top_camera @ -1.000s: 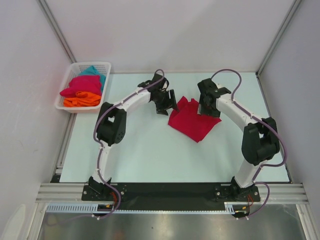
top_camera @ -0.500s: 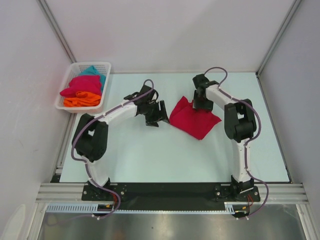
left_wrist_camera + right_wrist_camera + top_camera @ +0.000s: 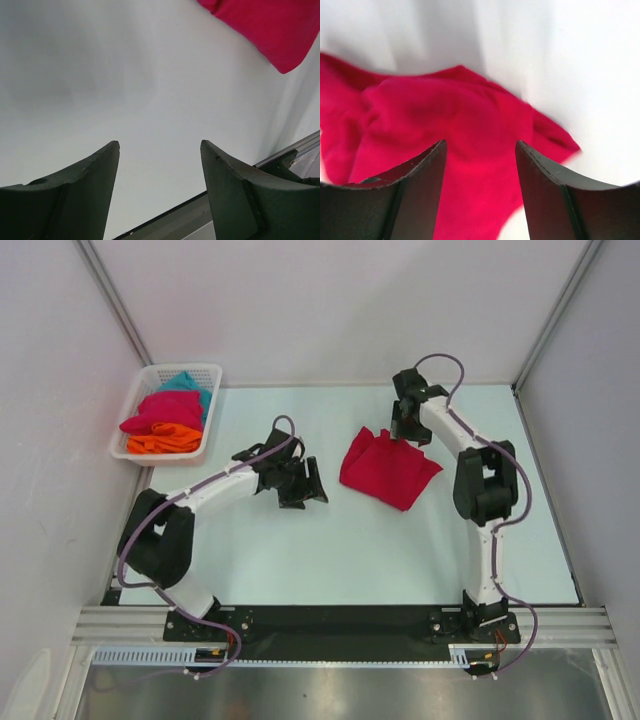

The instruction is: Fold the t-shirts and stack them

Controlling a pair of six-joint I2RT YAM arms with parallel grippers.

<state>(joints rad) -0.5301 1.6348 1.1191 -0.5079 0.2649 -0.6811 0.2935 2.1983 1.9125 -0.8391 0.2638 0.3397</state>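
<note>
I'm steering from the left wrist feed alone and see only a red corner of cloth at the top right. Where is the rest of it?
Observer: The red shirt lies crumpled mid-table, to the right of the left gripper and apart from it.
Operator: Is the other arm on it?
Observer: The right gripper hangs at the shirt's far edge with its jaws open. I can't tell whether it touches the cloth.
Operator: Any more shirts?
Observer: A basket at the far left corner holds a pink shirt, an orange shirt and a teal shirt.
</note>
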